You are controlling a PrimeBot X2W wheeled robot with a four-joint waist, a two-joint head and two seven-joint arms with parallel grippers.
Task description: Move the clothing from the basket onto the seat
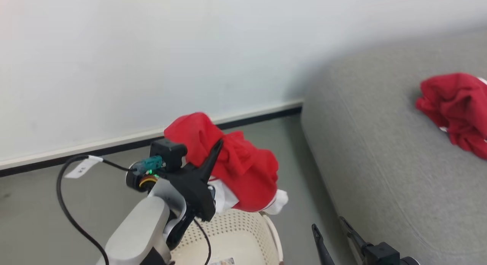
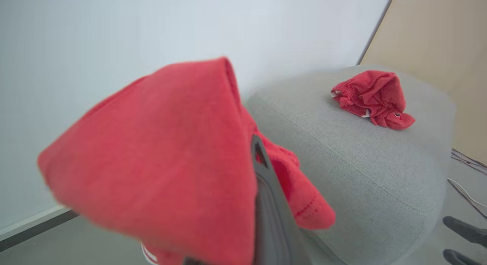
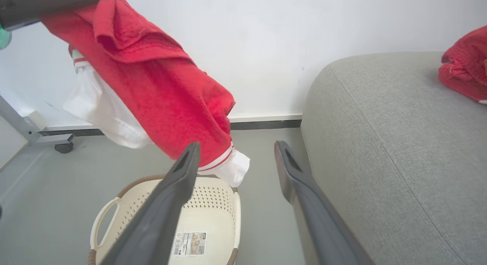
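Holding: the left gripper point(image 1: 217, 149) is clenched on the held jersey point(image 1: 243, 173), lower centre of the head view. One dark finger point(image 2: 262, 170) shows against the cloth in the left wrist view, and the other is hidden by it.
Held jersey: red with white trim, bunched and draped over the gripper, hanging in the air. It takes up the left and centre of the left wrist view point(image 2: 159, 150) and the upper left of the right wrist view point(image 3: 163, 86). Its white hem dangles over the basket's far rim; whether it touches cannot be told.
Basket: the cream perforated basket point(image 1: 232, 227) stands on the floor point(image 1: 45, 219) at the bottom centre of the head view, under the left gripper. In the right wrist view it sits lower left point(image 3: 217, 198), with a printed label on its bottom.
Seat: the grey seat point(image 1: 380, 150) takes the right side of the head view, near the basket with a strip of floor between them.
Second jersey: crumpled red, it lies on top of the seat at the right edge of the head view point(image 1: 456, 105), well apart from the held jersey.
Right gripper: it is released, fingers spread with nothing between them, at the bottom right of the head view point(image 1: 328, 224), just beside the seat's left edge. In its own view point(image 3: 237, 147) the fingers frame the floor strip.
Wall: the pale wall point(image 1: 152, 48) fills the upper left of the head view, with a dark baseboard point(image 1: 258, 118) below it.
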